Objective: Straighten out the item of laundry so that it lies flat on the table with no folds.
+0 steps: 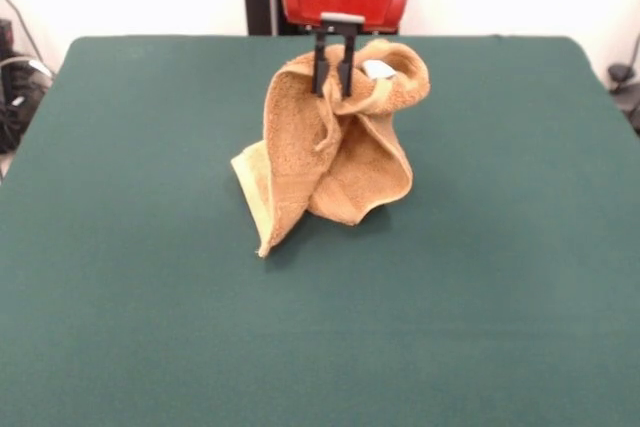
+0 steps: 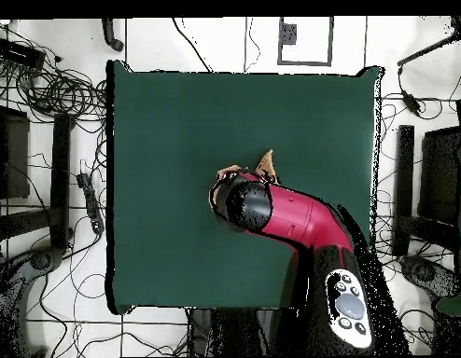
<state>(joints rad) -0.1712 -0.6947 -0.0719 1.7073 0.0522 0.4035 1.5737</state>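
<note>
The golden-orange terry towel (image 1: 325, 152) is hanging bunched in the air over the middle of the green table (image 1: 140, 307), somewhat toward its far edge in the front view. Its lowest corner, by the paler border band, is just meeting the felt, as far as I can tell, while the rest is draping in long vertical folds. A small white tag (image 1: 377, 69) is showing near the top of the bundle.

I am pinching the towel's upper part in my gripper (image 1: 334, 87), the two black fingers (image 1: 319, 69) pressed close together on the cloth. In the overhead view my red arm (image 2: 304, 219) is covering nearly all of the towel, so only a sliver is peeking out beside the wrist.

I judge I am in the lifting stage, letting the cloth hang free so that its creases can drop out. Next I would need to carry it sideways while lowering, so the trailing corner drags and the towel lays itself out flat rather than collapsing into a heap.
</note>
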